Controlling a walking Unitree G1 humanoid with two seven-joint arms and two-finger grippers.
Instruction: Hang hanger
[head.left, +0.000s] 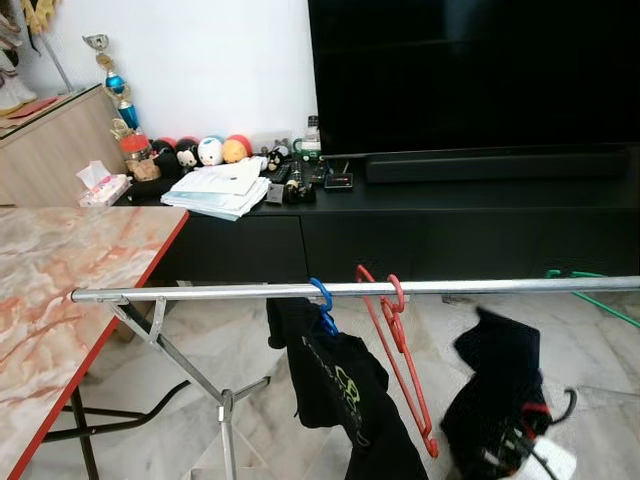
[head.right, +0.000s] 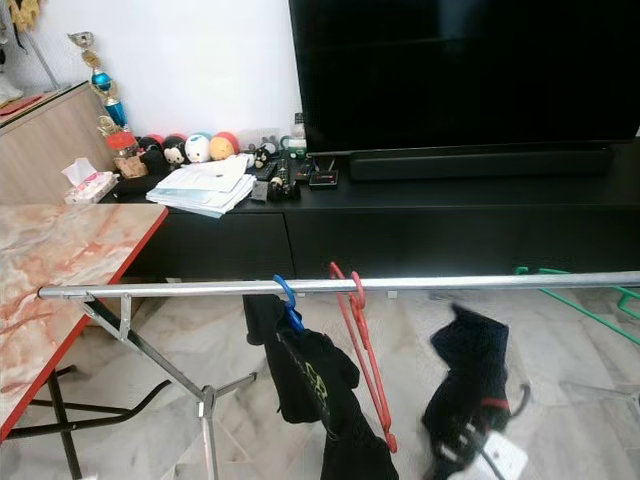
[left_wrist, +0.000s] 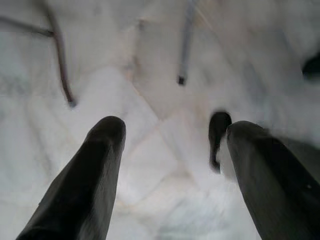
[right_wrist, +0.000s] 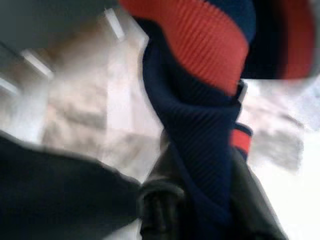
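Observation:
A silver clothes rail (head.left: 450, 288) runs across the view at waist height. On it hangs a blue hanger (head.left: 322, 300) carrying a black shirt (head.left: 340, 385). Just to its right a bare red hanger (head.left: 396, 318) hangs by its hook, tilted. Below the rail at the lower right, my right gripper (head.left: 512, 445) is blurred and shut on a dark navy garment (right_wrist: 200, 125) with red stripes, whose bulk (head.left: 500, 370) rises above it. My left gripper (left_wrist: 167, 130) hangs open over the pale floor tiles with nothing between its fingers (left_wrist: 95, 165).
A marble table with a red edge (head.left: 60, 290) stands at the left. The rack's legs (head.left: 225, 410) cross below the rail. Behind are a black TV console (head.left: 450, 215) with papers and toys, and a large TV (head.left: 470, 70). A green hanger (head.left: 600, 300) lies at the far right.

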